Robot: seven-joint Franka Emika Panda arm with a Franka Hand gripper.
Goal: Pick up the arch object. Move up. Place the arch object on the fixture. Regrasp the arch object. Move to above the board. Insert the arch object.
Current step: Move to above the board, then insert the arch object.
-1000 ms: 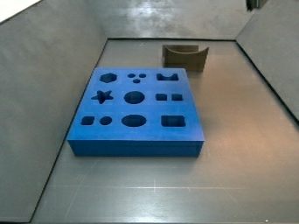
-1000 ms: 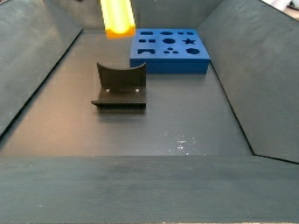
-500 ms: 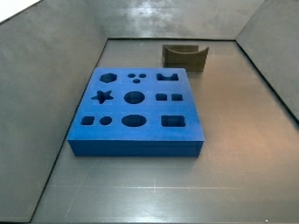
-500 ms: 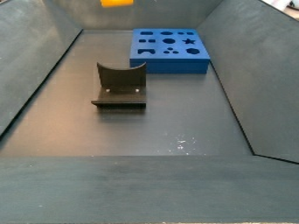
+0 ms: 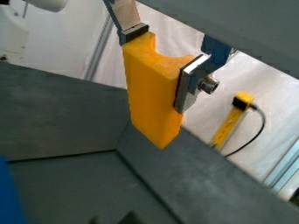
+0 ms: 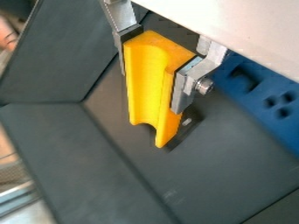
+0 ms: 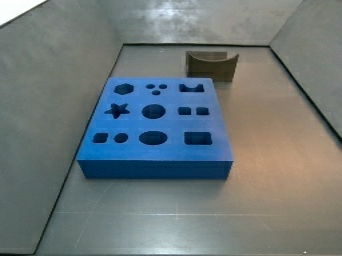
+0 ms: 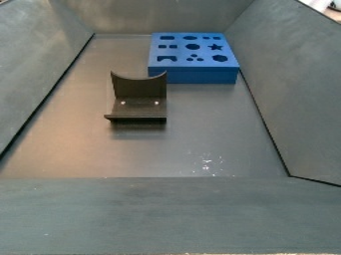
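Yellow-orange arch object [image 5: 152,92] pinched in the pincer [image 5: 163,61], out of both side views | fixture [image 8: 136,98] empty | board [image 7: 156,125] holes all open

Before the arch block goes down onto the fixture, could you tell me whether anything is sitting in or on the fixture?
Nothing visible does. The fixture stands empty on the floor, apart from the blue board. The gripper, out of both side views, holds the arch block between its fingers.
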